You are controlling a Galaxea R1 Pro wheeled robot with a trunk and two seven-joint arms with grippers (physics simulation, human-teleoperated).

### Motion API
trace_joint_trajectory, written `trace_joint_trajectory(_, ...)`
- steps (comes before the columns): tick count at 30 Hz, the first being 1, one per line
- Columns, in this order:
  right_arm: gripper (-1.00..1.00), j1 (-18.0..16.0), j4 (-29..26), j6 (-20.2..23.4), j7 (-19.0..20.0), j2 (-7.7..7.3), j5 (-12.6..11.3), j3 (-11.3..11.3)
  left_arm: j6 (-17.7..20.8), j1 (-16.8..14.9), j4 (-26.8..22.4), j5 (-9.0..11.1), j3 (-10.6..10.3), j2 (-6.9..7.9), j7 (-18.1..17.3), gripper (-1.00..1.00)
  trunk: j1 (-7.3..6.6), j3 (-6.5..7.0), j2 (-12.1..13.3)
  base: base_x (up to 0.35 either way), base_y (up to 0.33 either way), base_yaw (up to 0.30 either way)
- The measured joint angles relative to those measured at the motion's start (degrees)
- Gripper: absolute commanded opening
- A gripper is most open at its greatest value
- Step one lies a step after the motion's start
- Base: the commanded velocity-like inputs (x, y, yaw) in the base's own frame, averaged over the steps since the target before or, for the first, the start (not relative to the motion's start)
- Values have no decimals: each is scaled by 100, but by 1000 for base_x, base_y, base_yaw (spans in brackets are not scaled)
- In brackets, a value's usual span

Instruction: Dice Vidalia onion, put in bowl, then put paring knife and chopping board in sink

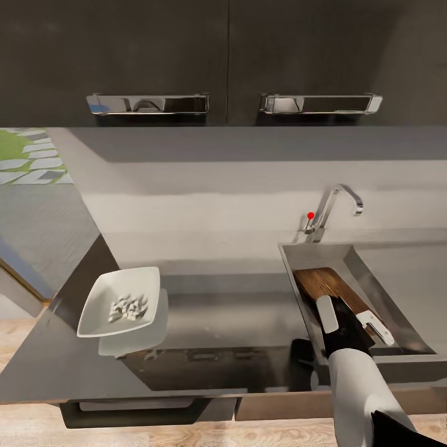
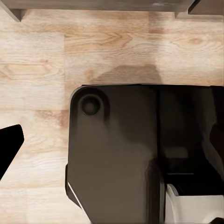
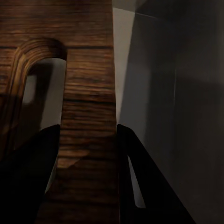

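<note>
Right pincer (image 1: 349, 323) pinches one chopping board (image 1: 328, 287) inside the sink (image 1: 298, 254); one bowl (image 1: 118, 301) holds dice.

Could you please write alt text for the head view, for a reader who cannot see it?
The robot's right gripper holds the dark brown wooden chopping board inside the stainless steel sink at the right. On the grey glossy countertop to the left, a white square bowl holds tiny white diced onion. Dark wall cabinets with chrome handles hang above.

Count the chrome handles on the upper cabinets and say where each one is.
2. One handle sits on the left cabinet door, above the bowl; the other handle sits on the right door, above the tap. More may lie outside the picture.
</note>
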Motion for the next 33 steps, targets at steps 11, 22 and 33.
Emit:
trace_joint_trajectory(11,-100,-2,-2,-10,51,1,11,-37,-1,0,0,1,0,11,0,100,0,-70,-1,0,-9,0)
trace_joint_trajectory(22,-100,-1,-1,-17,51,6,10,-35,-1,0,0,0,-1,6,0,100,0,-72,-1,0,0,0)
trace_joint_trajectory(33,100,-2,-2,-184,49,8,3,-29,-5,0,0,0,0,9,0,100,0,-72,-1,0,0,0)
